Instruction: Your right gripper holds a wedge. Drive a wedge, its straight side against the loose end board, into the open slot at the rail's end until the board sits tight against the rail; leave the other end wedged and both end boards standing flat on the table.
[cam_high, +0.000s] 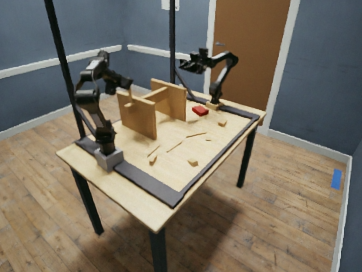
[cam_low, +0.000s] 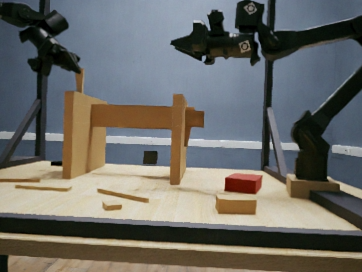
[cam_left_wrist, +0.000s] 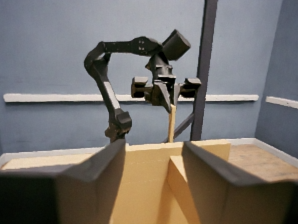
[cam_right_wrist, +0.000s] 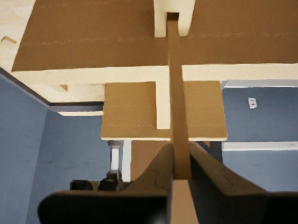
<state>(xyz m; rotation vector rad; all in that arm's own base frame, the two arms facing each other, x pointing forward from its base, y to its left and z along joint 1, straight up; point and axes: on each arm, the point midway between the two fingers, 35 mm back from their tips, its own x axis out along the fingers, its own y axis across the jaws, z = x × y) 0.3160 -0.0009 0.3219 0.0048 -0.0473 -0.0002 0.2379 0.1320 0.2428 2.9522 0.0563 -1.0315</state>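
Wedge: upright over the rail's (cam_high: 160, 93) (cam_low: 132, 116) (cam_left_wrist: 181, 181) (cam_right_wrist: 160, 22) slot (cam_right_wrist: 172, 16), beside the loose end board (cam_high: 137, 117) (cam_low: 71, 135) (cam_left_wrist: 142, 175) (cam_right_wrist: 95, 45); tip depth unclear!
Right fingers (cam_high: 131, 85) (cam_low: 79, 71): narrow, pinching the wedge (cam_high: 131, 94) (cam_low: 80, 81) (cam_left_wrist: 172, 122) (cam_right_wrist: 178, 100) up top.
Left fingers (cam_high: 182, 64) (cam_low: 172, 44): parted, nothing between.
Handling: looks light, stiff, wooden; could pivot under load.
Hold: keep that thick top end.

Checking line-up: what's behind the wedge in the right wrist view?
The loose end board and rail; the slot's dark opening shows at the wedge tip. Whatever the wedge directly covers can't be seen.
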